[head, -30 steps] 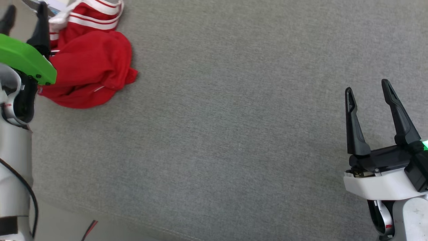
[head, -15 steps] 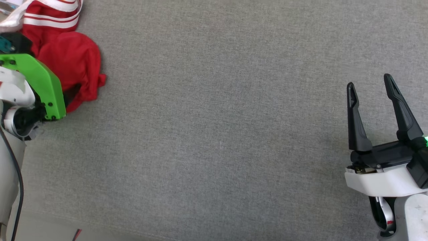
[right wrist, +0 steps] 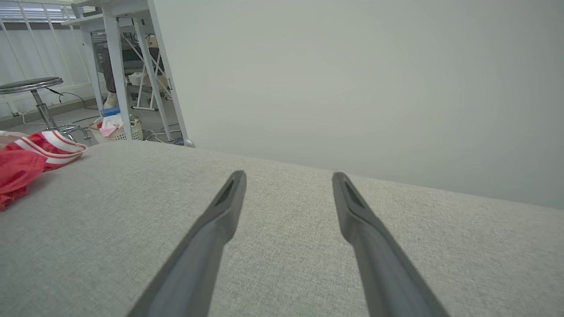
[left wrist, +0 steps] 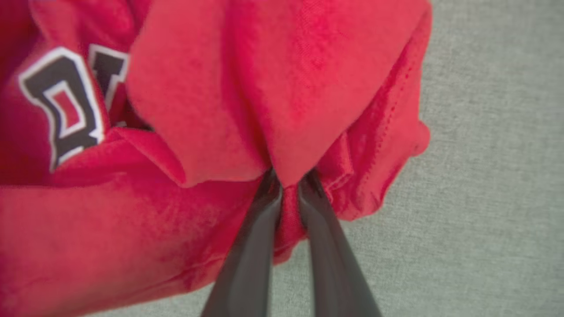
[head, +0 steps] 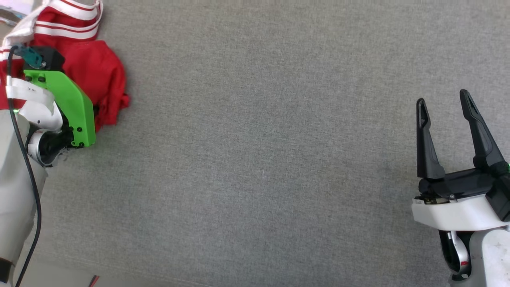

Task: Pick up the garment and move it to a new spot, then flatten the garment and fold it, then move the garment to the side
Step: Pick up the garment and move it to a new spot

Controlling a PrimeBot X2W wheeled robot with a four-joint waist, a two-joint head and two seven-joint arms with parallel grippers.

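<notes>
The left end effector (left wrist: 288,185) has just closed from wide apart and now pinches a fold of the garment (head: 105,75), so the pick-up grasp looks made and the lift remains. The right end effector (head: 442,97) stands spread at the near right. The garment lies bunched at the table's (head: 259,159) far left, the heap running roughly far to near, striped trim farthest.

Grey fabric surface (head: 259,159), stool (right wrist: 31,83), basket (right wrist: 115,130)

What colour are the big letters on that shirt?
Black letters outlined in white, on the red garment; clearest in the left wrist view.
</notes>
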